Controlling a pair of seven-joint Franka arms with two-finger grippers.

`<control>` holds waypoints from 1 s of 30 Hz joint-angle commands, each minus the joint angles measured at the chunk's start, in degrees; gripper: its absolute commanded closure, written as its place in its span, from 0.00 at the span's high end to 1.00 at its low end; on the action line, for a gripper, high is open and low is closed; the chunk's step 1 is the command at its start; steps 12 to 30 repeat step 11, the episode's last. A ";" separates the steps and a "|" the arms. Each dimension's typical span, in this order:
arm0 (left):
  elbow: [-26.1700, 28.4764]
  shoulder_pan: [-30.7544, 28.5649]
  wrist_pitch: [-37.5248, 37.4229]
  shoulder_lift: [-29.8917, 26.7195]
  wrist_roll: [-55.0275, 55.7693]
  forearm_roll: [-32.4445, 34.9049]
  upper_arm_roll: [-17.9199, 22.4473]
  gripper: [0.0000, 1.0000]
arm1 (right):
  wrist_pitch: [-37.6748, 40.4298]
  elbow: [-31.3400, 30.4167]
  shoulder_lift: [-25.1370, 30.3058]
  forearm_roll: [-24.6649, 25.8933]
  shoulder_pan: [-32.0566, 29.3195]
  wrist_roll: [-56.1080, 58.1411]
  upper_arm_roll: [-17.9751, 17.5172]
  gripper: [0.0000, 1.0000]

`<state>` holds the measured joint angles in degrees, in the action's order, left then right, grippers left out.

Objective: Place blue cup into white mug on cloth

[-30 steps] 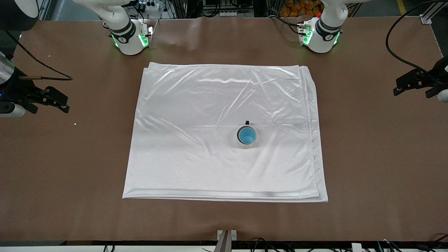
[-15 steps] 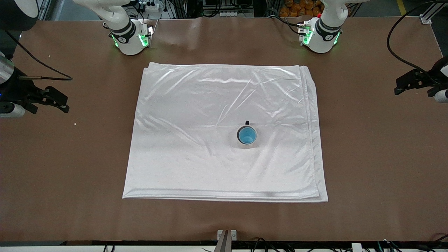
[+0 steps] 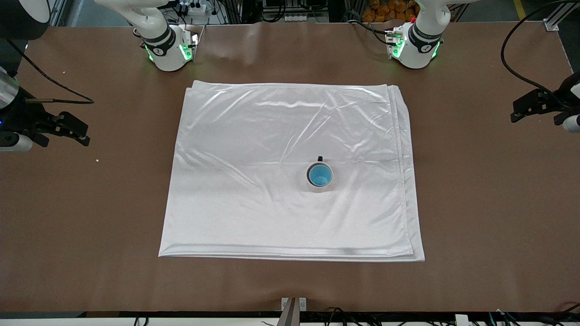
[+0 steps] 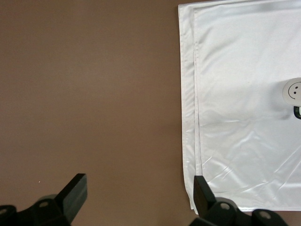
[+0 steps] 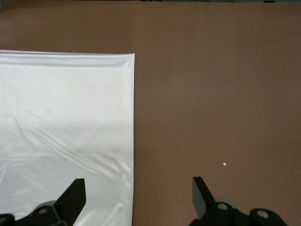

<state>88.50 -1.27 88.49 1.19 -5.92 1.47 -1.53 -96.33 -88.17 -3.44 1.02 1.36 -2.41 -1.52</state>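
The blue cup [image 3: 320, 174] sits upright inside the white mug [image 3: 316, 187], which stands on the cloth [image 3: 272, 131] with its black handle toward the robots' bases. The left wrist view shows the mug's smiley face [image 4: 292, 91] and the cloth's layered edge [image 4: 193, 117]. My left gripper [image 3: 514, 113] is open and empty over bare table at the left arm's end, clear of the cloth; it also shows in the left wrist view [image 4: 139, 186]. My right gripper [image 3: 84, 134] is open and empty over bare table at the right arm's end, and in the right wrist view [image 5: 137, 186] it hangs over the cloth's edge [image 5: 127, 117].
The brown table [image 3: 476, 203] lies bare round the cloth. A small white speck [image 3: 97, 160] lies near the right gripper and shows in the right wrist view [image 5: 225, 164]. The arm bases [image 3: 168, 50] [image 3: 414, 45] stand along the table's edge farthest from the front camera.
The left gripper has drifted very slightly toward the table's end. The cup, mug, cloth and right gripper have not moved.
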 commanded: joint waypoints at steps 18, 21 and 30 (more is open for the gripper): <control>0.18 0.30 0.28 -0.75 -0.50 -0.60 -0.40 1.00 | 0.26 -0.77 1.24 -0.32 0.22 0.57 0.29 1.00; 0.18 0.30 0.28 -0.75 -0.50 -0.60 -0.40 1.00 | 0.26 -0.77 1.24 -0.32 0.22 0.57 0.29 1.00; 0.18 0.30 0.28 -0.75 -0.50 -0.60 -0.40 1.00 | 0.26 -0.77 1.24 -0.32 0.22 0.57 0.29 1.00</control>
